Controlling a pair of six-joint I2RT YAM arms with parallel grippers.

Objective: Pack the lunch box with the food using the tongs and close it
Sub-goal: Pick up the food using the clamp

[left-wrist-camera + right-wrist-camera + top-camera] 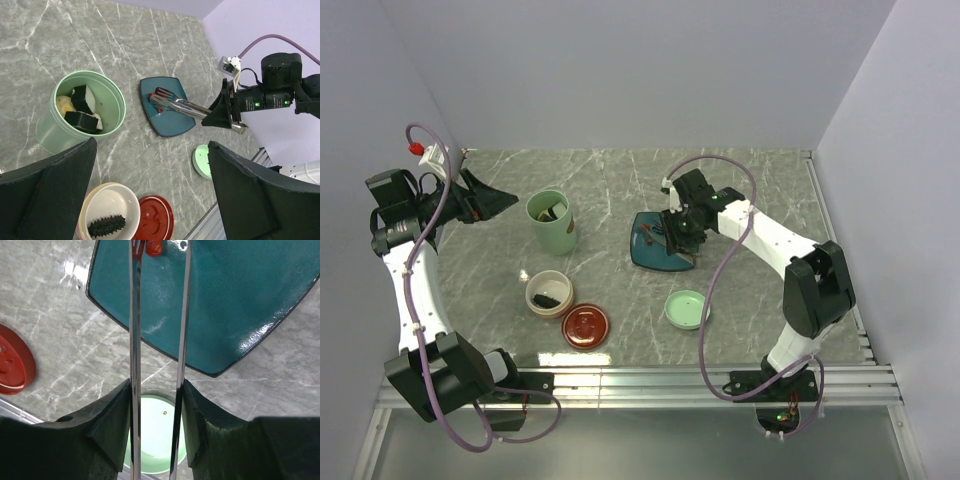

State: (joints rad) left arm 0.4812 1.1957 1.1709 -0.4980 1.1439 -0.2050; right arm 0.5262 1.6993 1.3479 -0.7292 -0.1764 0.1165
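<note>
Right end effector [157, 405] around tongs [134, 330]

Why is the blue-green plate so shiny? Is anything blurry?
Right wrist view: glare makes white patches on the glossy plate; the dark jaws nearest the lens look soft. Left wrist view: the green pot is sharp. Top view: even light, faint shadows.

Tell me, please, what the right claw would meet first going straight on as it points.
Probably the teal plate: the tongs held in the right claw have their tips at it, though their height is unclear.
</note>
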